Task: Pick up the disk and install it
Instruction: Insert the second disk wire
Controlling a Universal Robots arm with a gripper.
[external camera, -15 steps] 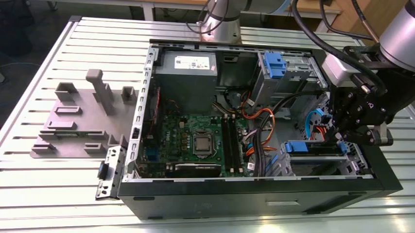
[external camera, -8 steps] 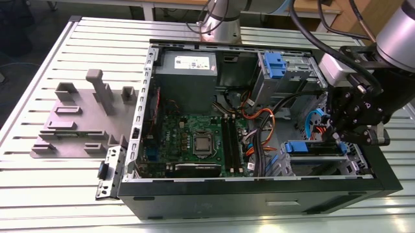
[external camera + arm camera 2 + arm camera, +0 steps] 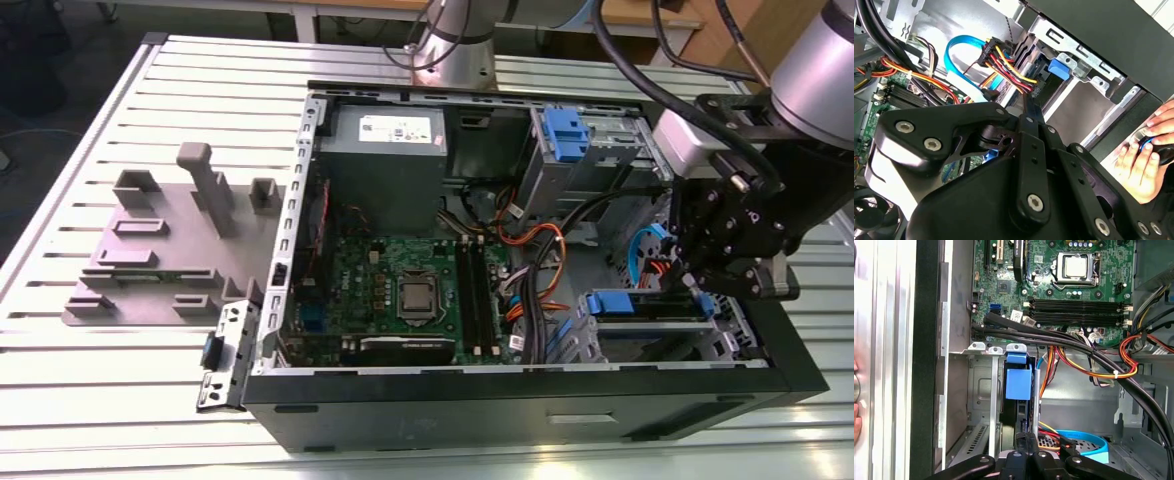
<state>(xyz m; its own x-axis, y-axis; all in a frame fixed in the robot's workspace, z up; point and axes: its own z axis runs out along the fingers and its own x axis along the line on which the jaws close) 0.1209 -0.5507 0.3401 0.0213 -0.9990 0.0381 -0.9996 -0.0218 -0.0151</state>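
While the disk stands edge-on in its bay slot inside the computer case, at the exterior view's right, the tool hangs just at its end. The tool is closed, with nothing visible in its grip. I judge the install step to be nearly done. Seating the disk calls for a straight push along the rails, clear of the cables. The second wrist view adds a person's hand outside the case; the exterior view shows the slatted counter.

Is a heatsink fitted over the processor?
No: in the first wrist view the processor lies bare, its metal top fully uncovered.
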